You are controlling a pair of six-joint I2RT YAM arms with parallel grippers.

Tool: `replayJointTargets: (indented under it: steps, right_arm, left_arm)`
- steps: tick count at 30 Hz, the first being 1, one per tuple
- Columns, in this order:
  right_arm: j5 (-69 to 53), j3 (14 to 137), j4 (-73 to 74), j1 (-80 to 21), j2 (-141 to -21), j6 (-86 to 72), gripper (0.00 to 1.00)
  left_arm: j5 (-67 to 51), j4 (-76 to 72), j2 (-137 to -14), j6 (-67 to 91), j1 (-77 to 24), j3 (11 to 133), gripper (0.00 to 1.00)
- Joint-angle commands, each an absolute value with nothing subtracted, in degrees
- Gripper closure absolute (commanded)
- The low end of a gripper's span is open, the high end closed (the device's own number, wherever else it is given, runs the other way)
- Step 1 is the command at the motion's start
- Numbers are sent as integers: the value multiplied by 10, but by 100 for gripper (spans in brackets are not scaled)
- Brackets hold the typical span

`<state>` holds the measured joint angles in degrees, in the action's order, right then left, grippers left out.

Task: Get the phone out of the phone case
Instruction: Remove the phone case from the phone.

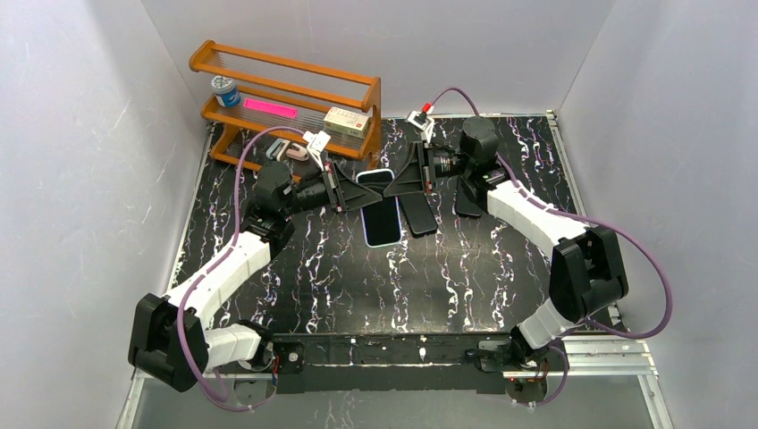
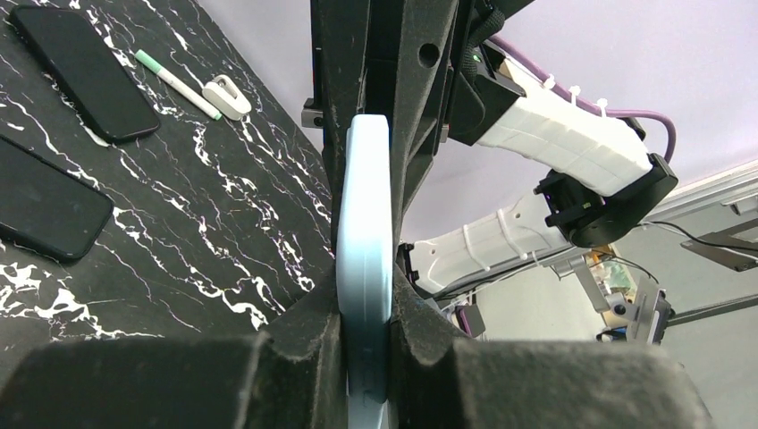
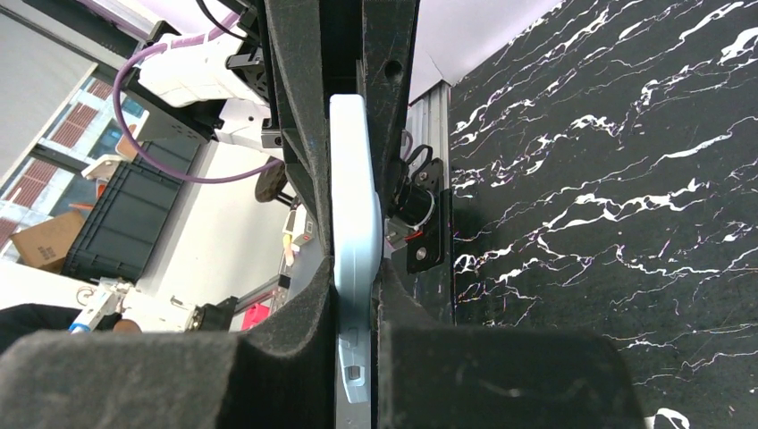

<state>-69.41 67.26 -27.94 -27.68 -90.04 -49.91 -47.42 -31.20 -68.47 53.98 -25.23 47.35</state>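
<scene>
The phone case is pale blue with a dark face showing inside its rim, and it is held off the table between both arms. In the left wrist view I see only the case's edge. My left gripper is shut on it, both pads pressed against its sides. From the opposite end my right gripper is also shut on the case. From above, the left gripper and right gripper face each other across it. Whether the phone sits inside I cannot tell from the edge views.
Two black phones lie flat to the right of the held case. A green pen and a white clip lie on the marbled table. A wooden rack stands at the back left.
</scene>
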Motion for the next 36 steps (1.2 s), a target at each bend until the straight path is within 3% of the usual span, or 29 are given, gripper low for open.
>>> replayJointTargets:
  steps: [1,6,10,12,19,25,36]
  right_arm:
    - [-685,697,-286,-293,-902,-477,93]
    - [-619,667,-247,-291,-868,-454,55]
    - [-532,609,-255,-291,-824,-482,33]
    - [-489,576,-264,-293,-796,-503,28]
    - [-350,425,-371,-316,-722,-615,21]
    - [-271,396,-454,-398,-737,-640,21]
    - [-211,399,-517,-462,-784,-658,32]
  left_arm:
    - [-462,-339,-664,557,-264,472,100]
    - [-291,-252,-608,547,-259,447,100]
    - [-166,-245,-553,571,-258,408,100]
    - [-117,-239,-531,577,-258,395,100]
    - [0,-275,-484,648,-258,339,100]
    - [39,-302,-474,711,-258,312,100]
    - [31,-355,-493,757,-258,304,100]
